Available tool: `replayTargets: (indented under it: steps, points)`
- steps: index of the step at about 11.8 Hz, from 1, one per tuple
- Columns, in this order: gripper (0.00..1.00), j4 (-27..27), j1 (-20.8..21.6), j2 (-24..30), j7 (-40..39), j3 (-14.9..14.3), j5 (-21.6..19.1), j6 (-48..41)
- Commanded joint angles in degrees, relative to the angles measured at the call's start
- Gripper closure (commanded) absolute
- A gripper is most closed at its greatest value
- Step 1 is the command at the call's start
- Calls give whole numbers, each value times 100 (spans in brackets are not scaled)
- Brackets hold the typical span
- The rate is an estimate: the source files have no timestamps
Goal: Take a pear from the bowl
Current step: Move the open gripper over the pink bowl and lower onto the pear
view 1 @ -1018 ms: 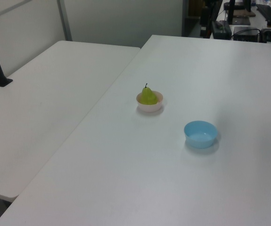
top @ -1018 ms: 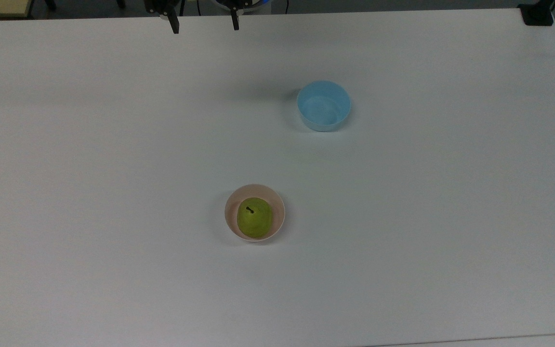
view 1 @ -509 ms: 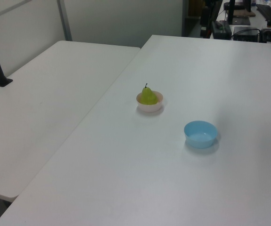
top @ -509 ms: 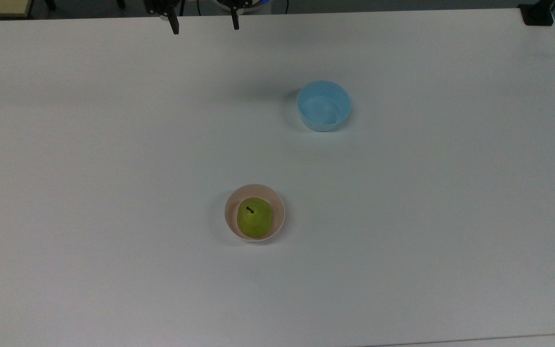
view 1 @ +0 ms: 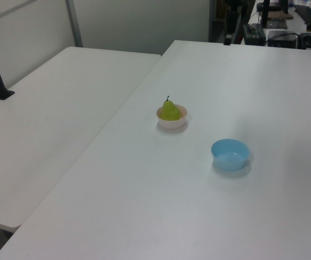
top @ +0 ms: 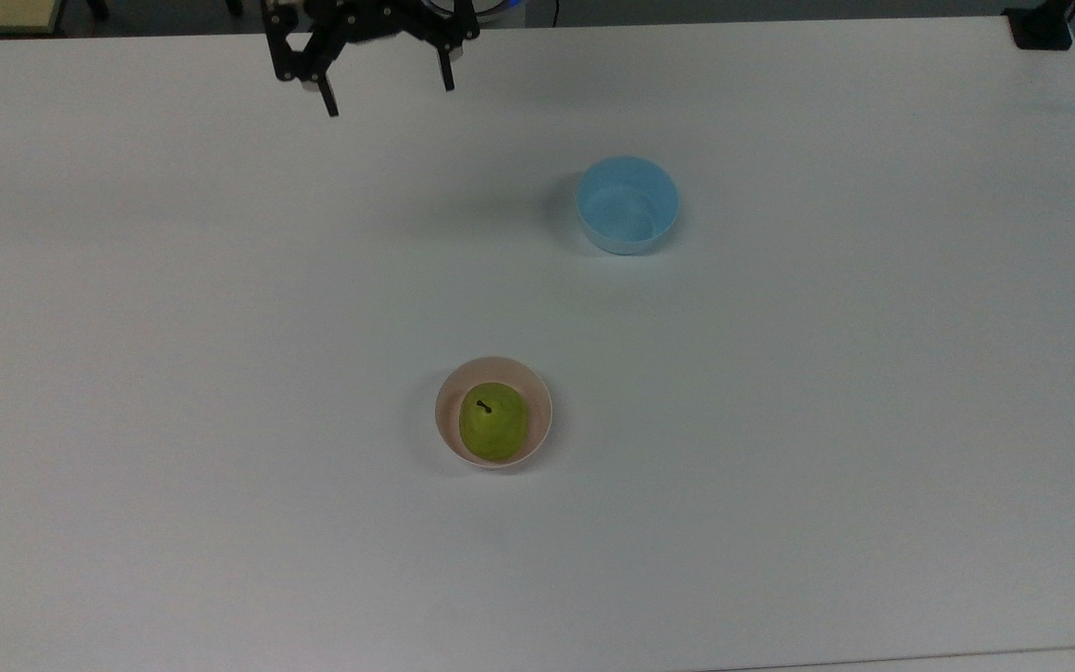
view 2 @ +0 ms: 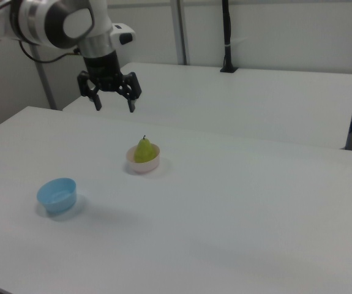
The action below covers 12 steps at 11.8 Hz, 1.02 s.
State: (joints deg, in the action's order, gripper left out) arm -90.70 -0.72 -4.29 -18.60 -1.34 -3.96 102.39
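Sitting upright in the pink bowl (top: pixel 445 411), stem up, the pear (top: pixel 493 422) at mid-desk, well apart from the gripper (top: pixel 386 89) hanging at the top view's upper edge with fingers spread wide and empty. Showing height, the right view: gripper (view 2: pixel 114 103) hovering above the desk (view 2: pixel 255 208), pear (view 2: pixel 142 150) lying lower, toward the right view's right.

Even, soft light (perhaps overhead), faint shadows.
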Motion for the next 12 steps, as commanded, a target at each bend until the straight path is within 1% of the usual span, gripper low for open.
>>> replayTargets:
  steps: [1,2,3,4,6,7,8,9,11,12]
  points:
    - [0,402,158,-816,-100,-6,-26,685]
    - [0,761,325,-1219,-56,-24,-17,712]
    - [0,1034,423,-1571,275,-33,0,756]
    - [0,1133,528,-1819,557,-33,114,1052]
    - [0,1160,826,-2267,927,-155,290,1493]
    - [0,1160,1011,-2452,1050,-338,291,1642]
    - [0,1256,1125,-2628,1147,-427,291,1757]
    - [0,1291,1135,-2717,1174,-428,291,1784]
    - [0,1466,1144,-3120,1271,-446,299,2003]
    - [0,1485,1144,-3200,1315,-446,308,2083]
